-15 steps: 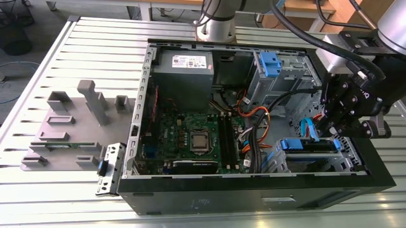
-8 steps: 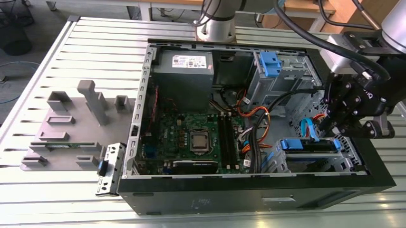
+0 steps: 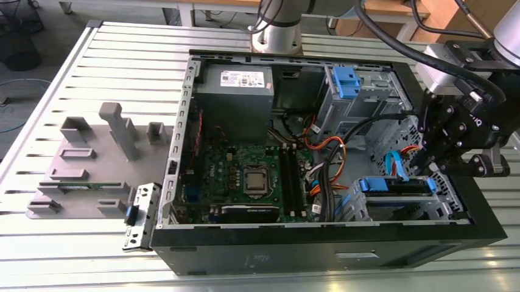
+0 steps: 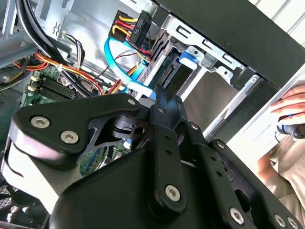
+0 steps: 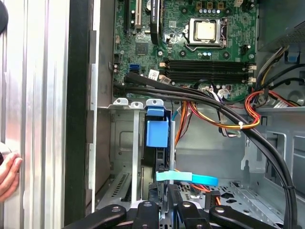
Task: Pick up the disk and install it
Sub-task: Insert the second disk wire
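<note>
Gripper (image 3: 424,167) low inside open case (image 3: 189,121), at drive cage (image 3: 445,196). Fingers (image 4: 161,102) narrow, slightly apart, nothing seen between them. Disk (image 3: 394,185) seated edge-on in cage, blue carrier tab (image 5: 157,132) just beyond fingertips. Blue cable (image 5: 188,177) lying near fingertips. Hand (image 5: 7,174) resting outside case.
</note>
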`<act>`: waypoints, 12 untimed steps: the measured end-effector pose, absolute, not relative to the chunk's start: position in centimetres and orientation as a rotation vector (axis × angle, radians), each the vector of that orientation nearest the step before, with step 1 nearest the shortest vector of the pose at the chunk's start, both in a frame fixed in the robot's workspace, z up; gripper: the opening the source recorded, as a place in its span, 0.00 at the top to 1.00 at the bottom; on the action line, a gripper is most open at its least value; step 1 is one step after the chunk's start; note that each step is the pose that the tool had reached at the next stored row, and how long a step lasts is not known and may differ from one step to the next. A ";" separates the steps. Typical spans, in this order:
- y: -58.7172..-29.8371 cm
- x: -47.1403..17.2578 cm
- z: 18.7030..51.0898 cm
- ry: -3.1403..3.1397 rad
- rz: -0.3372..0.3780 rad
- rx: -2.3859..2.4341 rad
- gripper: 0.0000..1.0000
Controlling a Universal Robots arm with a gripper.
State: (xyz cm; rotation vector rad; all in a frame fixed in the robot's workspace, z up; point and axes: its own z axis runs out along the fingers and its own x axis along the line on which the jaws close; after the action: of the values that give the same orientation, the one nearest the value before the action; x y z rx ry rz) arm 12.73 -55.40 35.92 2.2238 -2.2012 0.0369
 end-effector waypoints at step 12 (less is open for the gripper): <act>-55.1 12.8 35.9 -2.201 0.037 2.224 0.77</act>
State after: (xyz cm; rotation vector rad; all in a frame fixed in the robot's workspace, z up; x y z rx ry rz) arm 12.82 -55.13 35.92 2.2240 -2.2010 0.0369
